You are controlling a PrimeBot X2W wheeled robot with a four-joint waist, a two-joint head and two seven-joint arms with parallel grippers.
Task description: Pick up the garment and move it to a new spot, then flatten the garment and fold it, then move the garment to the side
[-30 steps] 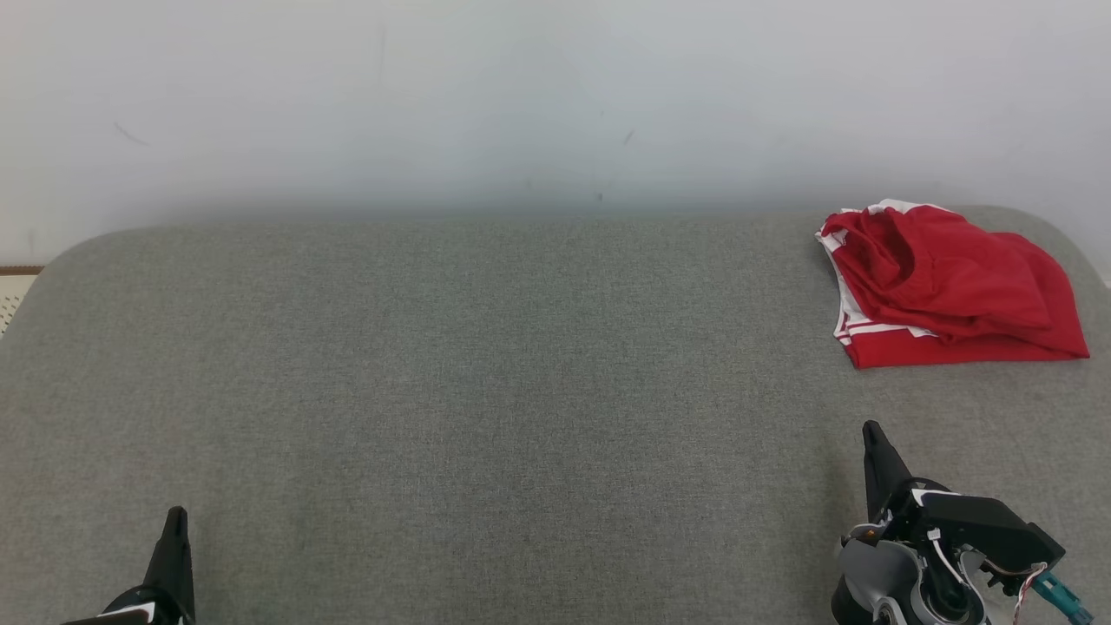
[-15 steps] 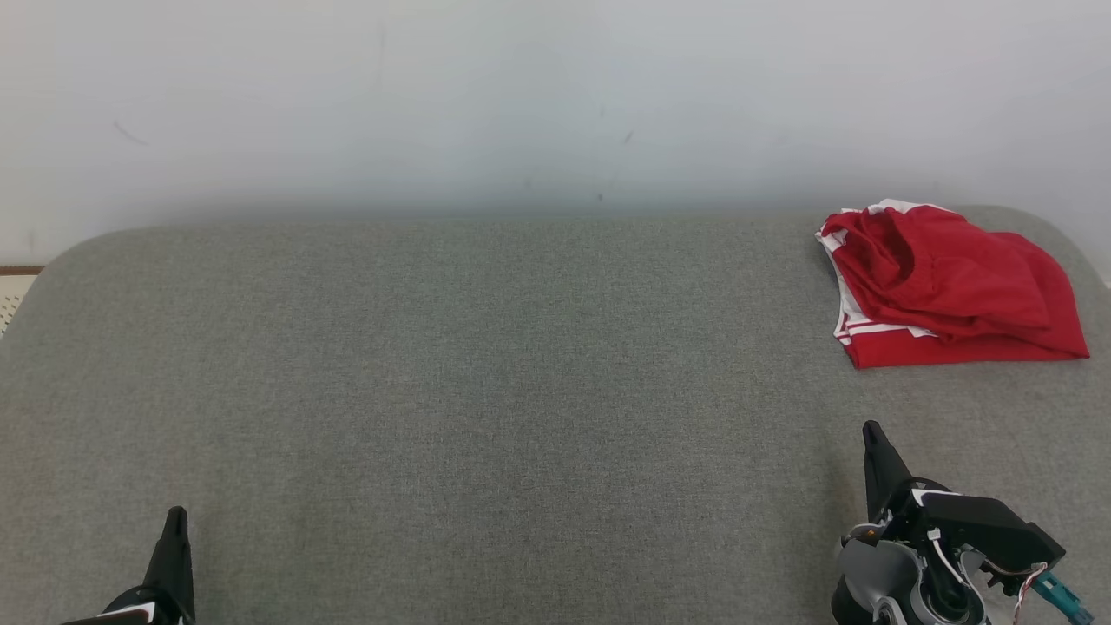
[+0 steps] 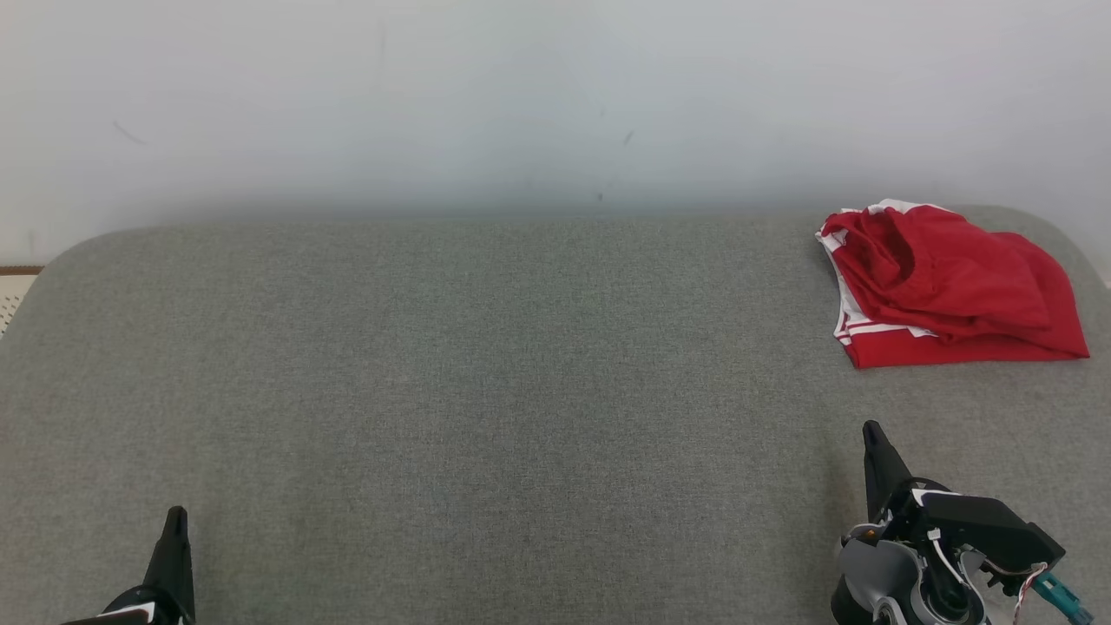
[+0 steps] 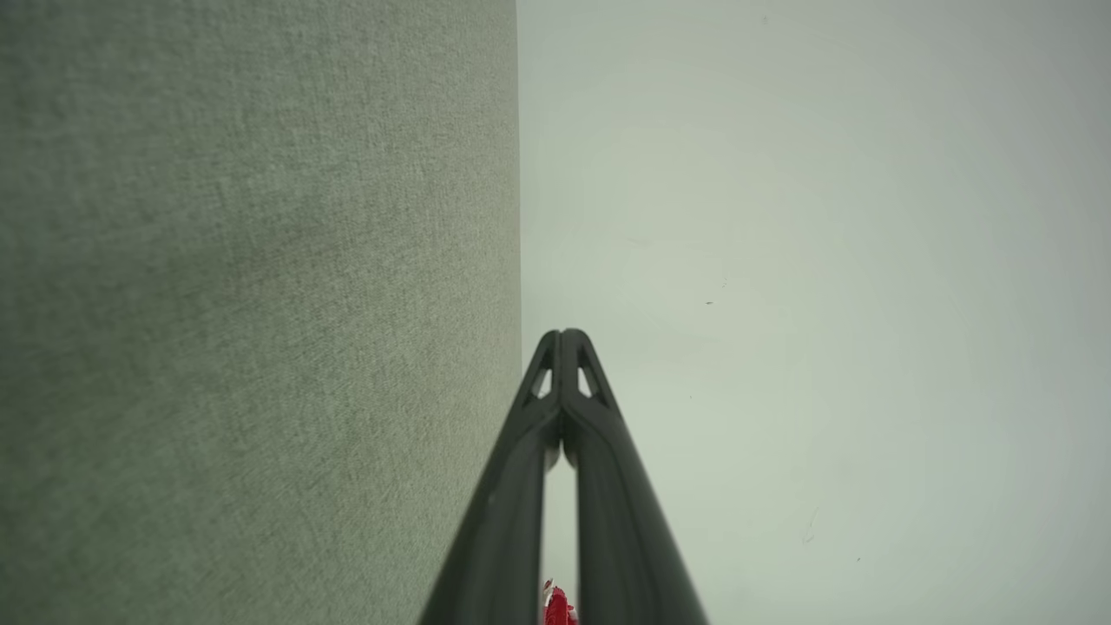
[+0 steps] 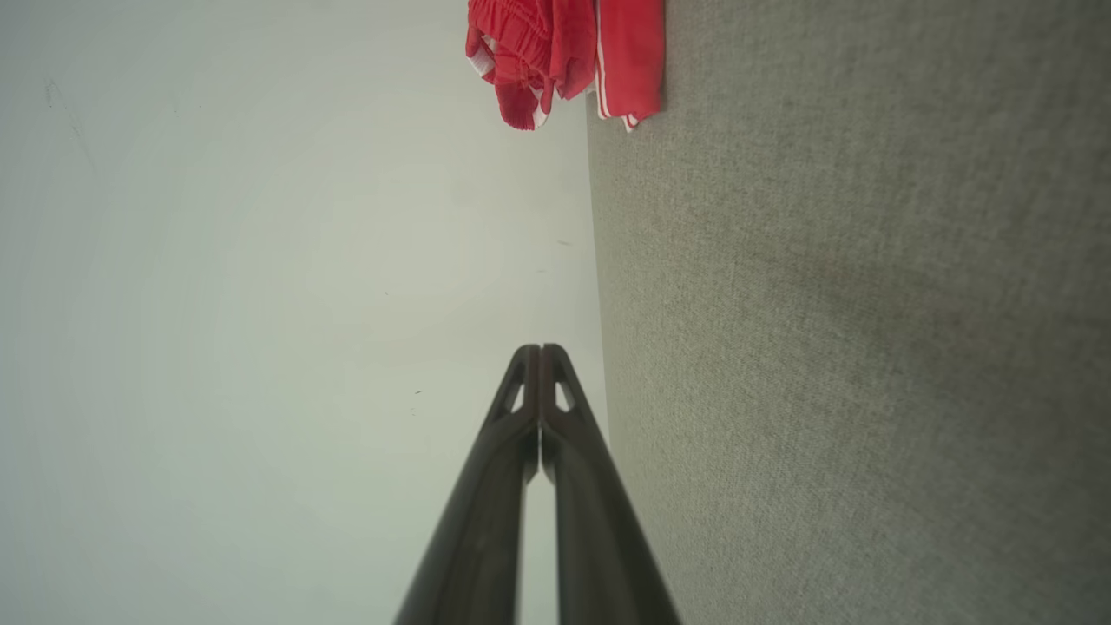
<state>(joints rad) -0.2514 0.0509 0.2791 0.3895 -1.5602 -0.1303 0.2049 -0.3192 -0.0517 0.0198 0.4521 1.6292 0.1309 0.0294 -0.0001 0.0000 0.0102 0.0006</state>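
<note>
A heap of red cloth point(image 3: 946, 286) with white panels and red-and-white striped trim lies at the back right of the grey padded surface point(image 3: 521, 391). A flat layer sits underneath and a rumpled piece on top; I cannot tell which part is the garment. In the right wrist view the heap point(image 5: 555, 52) lies far ahead of the fingertips. A sliver of red cloth point(image 4: 558, 608) shows between the left fingers. My left gripper point(image 3: 176, 516) is shut and empty at the lower left. My right gripper point(image 3: 871, 431) is shut and empty at the lower right, well short of the heap.
A pale wall point(image 3: 555, 104) rises right behind the surface's rounded far edge. The surface drops off at its left corner point(image 3: 52, 260) and its right corner point(image 3: 1076, 243).
</note>
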